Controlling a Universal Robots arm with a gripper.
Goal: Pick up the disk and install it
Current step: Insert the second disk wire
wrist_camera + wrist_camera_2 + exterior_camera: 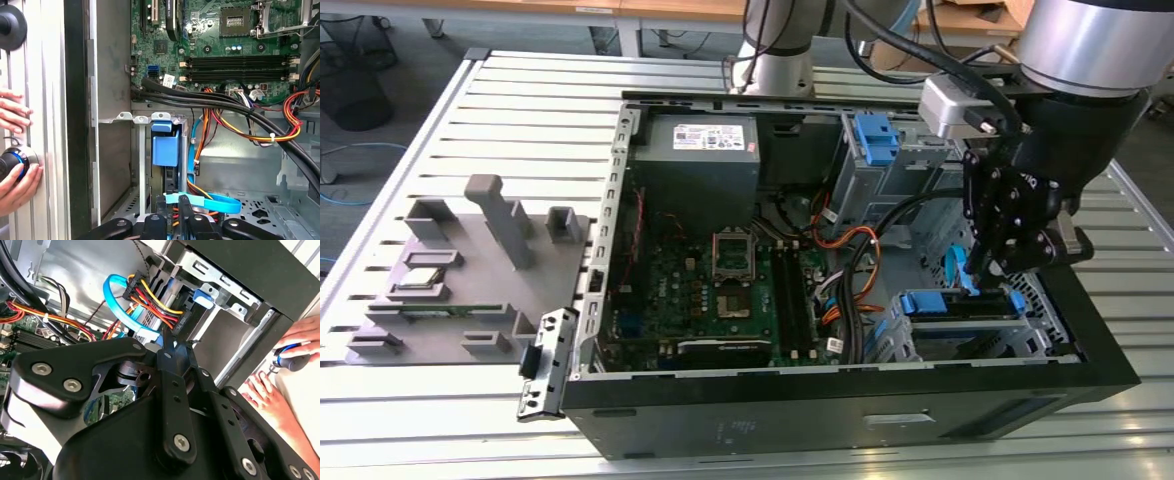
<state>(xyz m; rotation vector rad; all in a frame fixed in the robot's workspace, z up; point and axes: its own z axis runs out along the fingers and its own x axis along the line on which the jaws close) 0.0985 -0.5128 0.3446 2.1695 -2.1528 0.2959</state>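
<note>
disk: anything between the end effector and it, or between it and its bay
Nothing visible does. The disk in its bright blue plastic bracket already sits in the grey metal drive cage, with the end effector right at its end. A light-blue flat cable loops close by the end effector's tip.

The gripper hangs low inside the open computer case, at the exterior view's right, just above the drive cage, where the disk in its blue bracket already fills the slot. Orange and red cables and a light blue cable cross the gap beside the cage, crowding that side. Over the motherboard, toward the left, the space looks open. The grey power-supply box blocks the far corner. A person's hands rest just outside the case wall, probably clear of the cage.
</note>
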